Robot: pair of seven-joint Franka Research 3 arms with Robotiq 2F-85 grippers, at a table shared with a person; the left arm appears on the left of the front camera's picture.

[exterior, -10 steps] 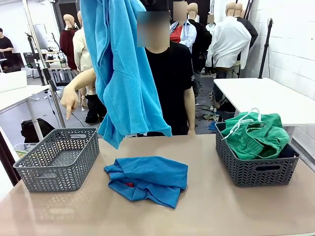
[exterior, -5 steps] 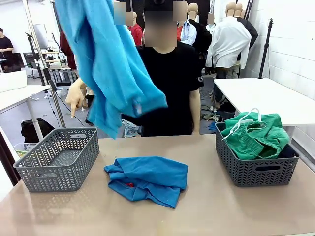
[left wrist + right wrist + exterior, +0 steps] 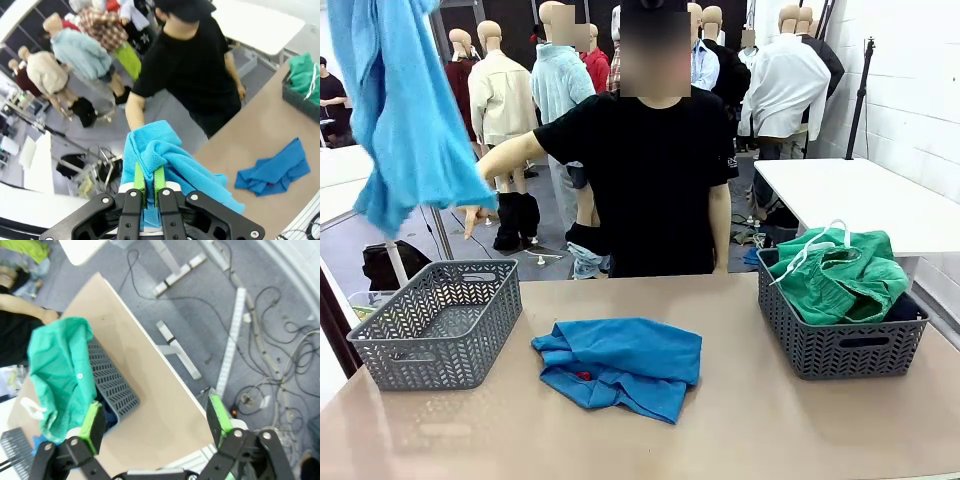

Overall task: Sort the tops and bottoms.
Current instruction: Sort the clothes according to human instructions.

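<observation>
Swung leftward since a second ago, the turquoise shirt (image 3: pixel 405 120) hangs pinched in the left claw (image 3: pixel 149 173). Right claw (image 3: pixel 156 417) gapes wide above green drawstring bottoms (image 3: pixel 60 370) in a gray basket (image 3: pixel 114 386).

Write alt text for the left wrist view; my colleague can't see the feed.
The left gripper is shut on the light turquoise shirt, bunched over its green pads, high above the tan table. Below, a medium blue shirt lies crumpled on the table, green bottoms sit in a grey basket, and a person in black stands alongside.
</observation>
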